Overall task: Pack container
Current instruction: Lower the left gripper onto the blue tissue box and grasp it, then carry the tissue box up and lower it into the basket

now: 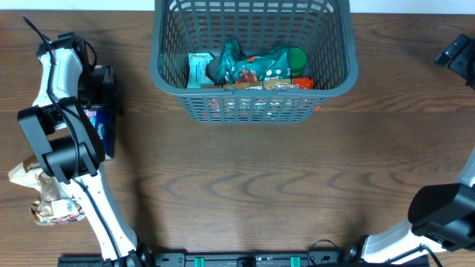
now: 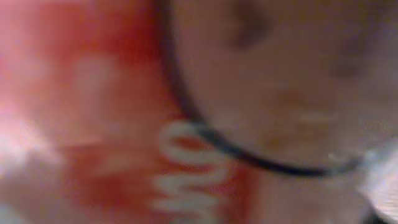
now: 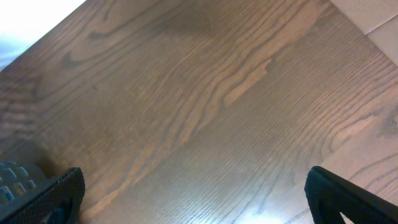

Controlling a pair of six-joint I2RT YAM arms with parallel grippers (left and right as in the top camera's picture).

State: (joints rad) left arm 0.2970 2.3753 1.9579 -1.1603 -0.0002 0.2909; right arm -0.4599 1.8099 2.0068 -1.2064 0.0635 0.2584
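Note:
The dark grey slotted basket [image 1: 252,93] stands at the back centre of the table. It holds a teal packet [image 1: 199,69], a green bag [image 1: 256,65] and red and orange packs [image 1: 300,83]. My left gripper [image 1: 104,87] is at the far left, down over a dark blue and pink package [image 1: 102,132]. The left wrist view is filled by a blurred red package with white letters [image 2: 112,124], and the fingers are hidden. My right gripper [image 1: 459,55] is at the far right, open and empty above bare wood [image 3: 196,193].
Crumpled snack bags [image 1: 41,196] lie at the front left beside the left arm's base. A slotted grey corner [image 3: 12,180] shows at the lower left of the right wrist view. The wooden table [image 1: 260,185] stretches in front of the basket.

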